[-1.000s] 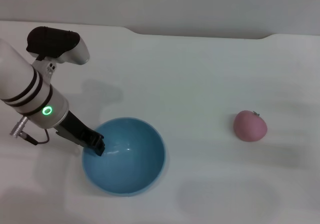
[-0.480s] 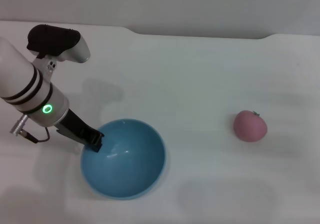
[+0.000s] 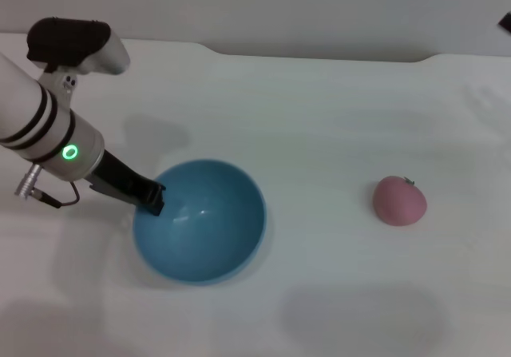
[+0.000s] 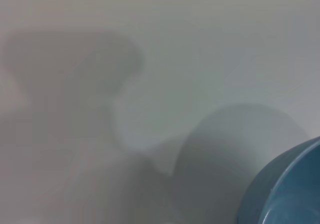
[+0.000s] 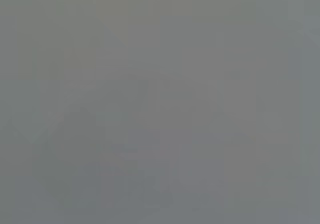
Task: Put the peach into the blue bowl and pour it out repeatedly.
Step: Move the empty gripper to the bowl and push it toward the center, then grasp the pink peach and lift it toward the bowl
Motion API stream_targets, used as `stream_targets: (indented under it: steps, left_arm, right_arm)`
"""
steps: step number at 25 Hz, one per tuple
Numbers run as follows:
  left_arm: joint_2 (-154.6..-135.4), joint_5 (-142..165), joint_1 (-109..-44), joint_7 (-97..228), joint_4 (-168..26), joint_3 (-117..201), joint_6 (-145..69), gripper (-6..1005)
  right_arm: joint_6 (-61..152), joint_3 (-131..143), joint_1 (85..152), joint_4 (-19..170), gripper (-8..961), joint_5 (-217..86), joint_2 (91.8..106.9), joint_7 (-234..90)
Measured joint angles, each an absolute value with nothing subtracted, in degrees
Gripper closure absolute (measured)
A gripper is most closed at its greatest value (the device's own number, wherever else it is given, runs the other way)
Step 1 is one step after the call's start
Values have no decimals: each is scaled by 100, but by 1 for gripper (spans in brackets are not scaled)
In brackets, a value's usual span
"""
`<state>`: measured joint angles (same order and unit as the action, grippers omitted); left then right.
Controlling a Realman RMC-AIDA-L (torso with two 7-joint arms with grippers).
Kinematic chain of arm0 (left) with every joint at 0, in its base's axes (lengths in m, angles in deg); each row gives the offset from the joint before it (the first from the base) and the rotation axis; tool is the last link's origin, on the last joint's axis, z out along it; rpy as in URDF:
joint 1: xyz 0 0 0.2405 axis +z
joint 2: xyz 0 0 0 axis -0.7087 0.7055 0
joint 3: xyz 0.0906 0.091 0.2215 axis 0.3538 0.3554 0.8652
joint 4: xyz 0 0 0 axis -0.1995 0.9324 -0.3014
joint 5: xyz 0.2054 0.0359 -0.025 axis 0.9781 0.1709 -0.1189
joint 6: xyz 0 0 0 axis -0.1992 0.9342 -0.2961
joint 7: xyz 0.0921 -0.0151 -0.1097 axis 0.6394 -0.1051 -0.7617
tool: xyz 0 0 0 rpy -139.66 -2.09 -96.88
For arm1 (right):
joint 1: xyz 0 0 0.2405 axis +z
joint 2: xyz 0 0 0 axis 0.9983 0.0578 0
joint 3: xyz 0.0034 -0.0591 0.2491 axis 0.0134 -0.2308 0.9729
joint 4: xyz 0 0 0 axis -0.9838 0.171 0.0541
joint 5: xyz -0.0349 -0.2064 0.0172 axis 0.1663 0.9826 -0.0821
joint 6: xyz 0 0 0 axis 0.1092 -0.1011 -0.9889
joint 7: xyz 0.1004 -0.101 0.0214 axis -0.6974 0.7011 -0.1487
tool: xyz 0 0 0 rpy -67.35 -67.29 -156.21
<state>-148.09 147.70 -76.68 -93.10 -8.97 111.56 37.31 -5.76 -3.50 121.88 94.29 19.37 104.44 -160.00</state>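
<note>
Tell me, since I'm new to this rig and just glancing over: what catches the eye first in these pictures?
The round, glossy light-blue bowl stands out at the near left of the white table, with the left gripper clamped on its left rim. The bowl holds nothing. Well apart on the right lies the small matte pink peach, alone; the right gripper's tip just shows at the top right edge.

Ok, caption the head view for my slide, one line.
Left gripper grips the blue bowl by its rim, empty, while the peach sits apart on the white table.
</note>
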Motion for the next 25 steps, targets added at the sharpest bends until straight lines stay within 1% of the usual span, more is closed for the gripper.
stream_targets:
  steps: [1, 2, 6, 8, 9, 11, 12, 16, 17, 25]
  left_arm:
    - [-14805, 14744, -7678, -9304, -892, 11097, 3691, 1001]
    - [-14805, 14744, -7678, -9304, -892, 11097, 3691, 1001]
    - [-14804, 14720, -7736, -9254, -892, 11075, 3655, 1001]
    - [-14808, 14716, -7770, -9245, -892, 11070, 3645, 1001]
    - [-14810, 14709, -7781, -9245, -892, 11071, 3642, 1001]
    - [-14812, 14702, -7820, -9244, -892, 11069, 3638, 1001]
    - [-14813, 14700, -7835, -9244, -892, 11068, 3638, 1001]
    - [-14816, 14691, -7876, -9243, -893, 11068, 3631, 1000]
    - [-14816, 14683, -7884, -9243, -894, 11068, 3623, 1000]
    - [-14814, 14554, -7906, -9243, -894, 11076, 3565, 1000]
  right_arm:
    - [-603, -913, 12193, 10137, 489, 2823, 10415, -17398]
    - [-603, -913, 12193, 10137, 489, 2823, 10415, -17398]
    - [-1182, -1591, 12363, 11359, 492, 5156, 10364, -19754]
    - [-1712, -1659, 12624, 11551, 493, 6196, 10305, -20353]
    - [-2065, -1749, 12898, 11508, 494, 6782, 10256, -20502]
    - [-2152, -1888, 13007, 11457, 496, 6946, 10254, -20498]
    - [-2187, -2092, 13080, 11410, 496, 7034, 10274, -20466]
    - [-2063, -3087, 13163, 11425, 499, 7064, 10466, -20423]
    - [-2035, -3263, 13188, 11414, 500, 7049, 10493, -20424]
    - [-1730, -3884, 13415, 10835, 506, 7017, 10530, -20462]
